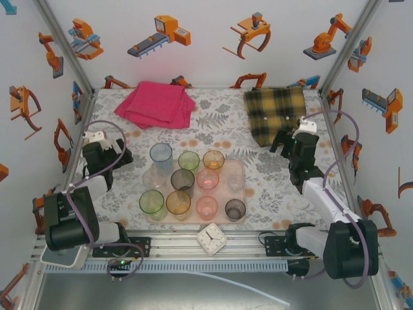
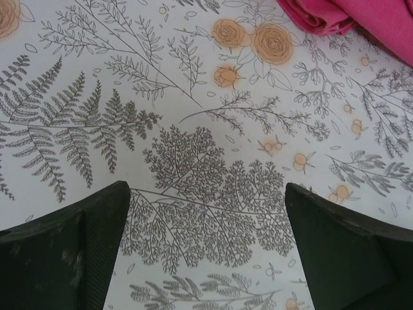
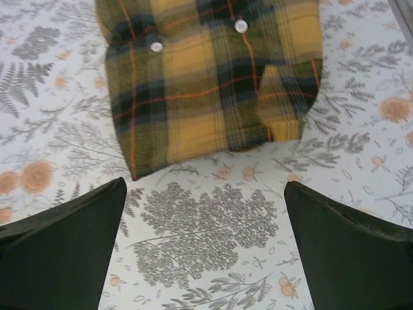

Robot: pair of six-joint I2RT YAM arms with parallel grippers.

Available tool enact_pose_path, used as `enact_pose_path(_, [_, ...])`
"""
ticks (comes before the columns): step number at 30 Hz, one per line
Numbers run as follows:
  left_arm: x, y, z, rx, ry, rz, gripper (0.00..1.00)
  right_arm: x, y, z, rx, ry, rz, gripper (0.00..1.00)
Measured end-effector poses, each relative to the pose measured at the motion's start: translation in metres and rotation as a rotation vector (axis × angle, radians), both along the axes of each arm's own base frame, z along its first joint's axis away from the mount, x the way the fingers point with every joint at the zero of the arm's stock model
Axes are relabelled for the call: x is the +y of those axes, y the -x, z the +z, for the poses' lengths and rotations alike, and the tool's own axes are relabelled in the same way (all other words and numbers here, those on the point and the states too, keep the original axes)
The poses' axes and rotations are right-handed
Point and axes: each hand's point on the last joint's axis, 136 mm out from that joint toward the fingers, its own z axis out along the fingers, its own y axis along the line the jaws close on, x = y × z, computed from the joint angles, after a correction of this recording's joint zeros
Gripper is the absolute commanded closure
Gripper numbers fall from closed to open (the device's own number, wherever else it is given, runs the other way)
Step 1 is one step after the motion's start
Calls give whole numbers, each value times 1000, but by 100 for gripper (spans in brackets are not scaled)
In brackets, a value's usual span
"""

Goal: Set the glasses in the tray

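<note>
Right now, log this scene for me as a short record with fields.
tray: pale pink, middle of the floral tablecloth
glasses: about eleven, upright, in rows on the tray; the rear blue one may stand at its rim
left tool: open, empty, over bare tablecloth
right tool: open, empty, just short of the plaid shirt
other items: pink cloth far left; white clock at the near edge

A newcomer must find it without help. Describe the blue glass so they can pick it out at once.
Start at the flat pale-pink rectangular tray in the middle of the floral tablecloth. Go to its far left corner, the one nearest the folded magenta cloth. The tall transparent blue tumbler stands there: the only blue one, and taller than the transparent green tumbler beside it.
</note>
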Motion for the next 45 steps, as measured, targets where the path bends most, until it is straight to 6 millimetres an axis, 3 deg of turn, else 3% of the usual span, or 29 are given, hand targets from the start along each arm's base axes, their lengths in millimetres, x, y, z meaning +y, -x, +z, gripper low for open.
enact_pose_path(7, [-1, -6, -4, -50, 2, -1, 3, -22, 6, -23, 26, 0, -72, 1])
enact_pose_path(12, [-20, -1, -1, -117, -34, -50, 3, -24, 7, -25, 20, 9, -74, 1])
enact_pose_path(16, [-37, 9, -16, -139, -78, -93, 3, -25, 9, -26, 14, 27, -74, 1])
enact_pose_path(18, [-36, 11, -24, -137, -94, -89, 3, -27, 12, -25, 9, 44, -76, 1])
enact_pose_path(28, [-26, -11, -2, -178, -120, -41, 3, -39, 19, -28, 6, 129, -100, 1])
enact_pose_path(36, [-25, -11, -9, -141, -122, -35, 3, -45, 19, -70, 59, 132, -112, 1])
enact_pose_path(45, [-26, -11, -13, -119, -121, -38, 3, -46, -4, -116, 106, 102, -73, 0])
